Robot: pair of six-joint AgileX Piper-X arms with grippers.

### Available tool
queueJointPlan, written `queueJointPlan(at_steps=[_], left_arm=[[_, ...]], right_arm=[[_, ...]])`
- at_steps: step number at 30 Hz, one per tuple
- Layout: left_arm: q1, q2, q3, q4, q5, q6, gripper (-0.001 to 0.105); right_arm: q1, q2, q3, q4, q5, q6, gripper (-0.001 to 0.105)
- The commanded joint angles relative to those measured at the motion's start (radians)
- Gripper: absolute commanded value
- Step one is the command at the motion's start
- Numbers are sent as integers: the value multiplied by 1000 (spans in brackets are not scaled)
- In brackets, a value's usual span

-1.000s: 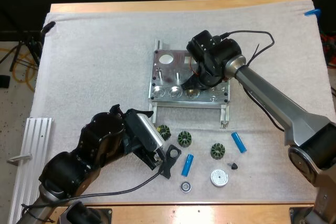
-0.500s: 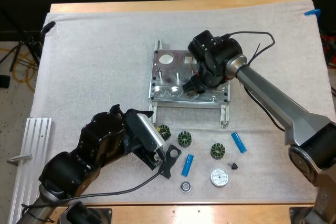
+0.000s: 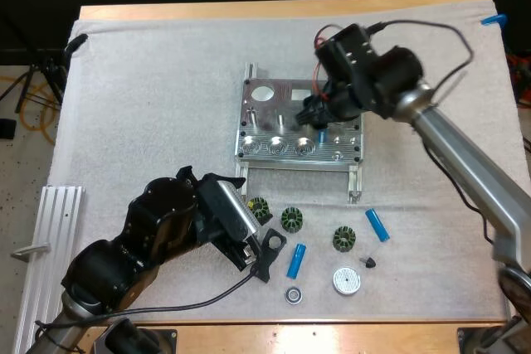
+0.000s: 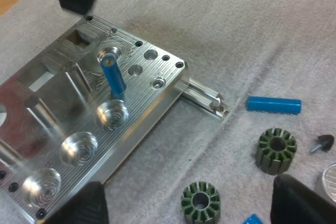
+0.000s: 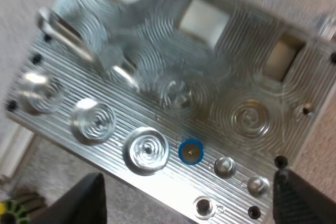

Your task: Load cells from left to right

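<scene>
**One cell seated in the fixture, both hands open**

Your right hand hangs over the right half of the metal fixture. Its fingers stand apart with nothing between them. In the right wrist view they sit wide to either side and clear of the fixture's face.

Just below that hand, the blue cell stands in the fixture's front row, in a small pocket just right of three larger round recesses. Those three recesses are bare metal. From the left wrist view the cell leans slightly rather than standing dead upright. From the right wrist view you see it end-on as a blue ring.

Your left hand is well above the white mat near the front of the worktop. It is open and holding nothing.

Around it on the mat lie:
- three dark ribbed rings
- a loose blue cell just right of the left hand's fingers
- a second loose blue cell farther right, below the fixture's right rail
- a white disc and a small black cone close together near the front edge
</scene>
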Motion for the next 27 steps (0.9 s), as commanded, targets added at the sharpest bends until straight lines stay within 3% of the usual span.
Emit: queueJointPlan(at_steps=[1,7,13,18,24,27], left_arm=[[-12,0,-7,-1,14,-6,64],[-105,0,-7,29,12,-70,64],[-200,0,-7,26,-94,-165,64],[-245,2,-7,26,-100,-253,64],[-317,71,-7,26,-119,-354,64],[-371,145,-7,26,-177,-400,64]], right_arm=[[-1,-35,-8,1,4,-10,65],[2,-178,87,-45,5,-8,65],[2,-366,262,-29,-88,-8,65],[5,-554,402,-1,-210,-6,65],[100,-752,560,31,-254,-2,65],[168,-810,627,28,-258,52,65]])
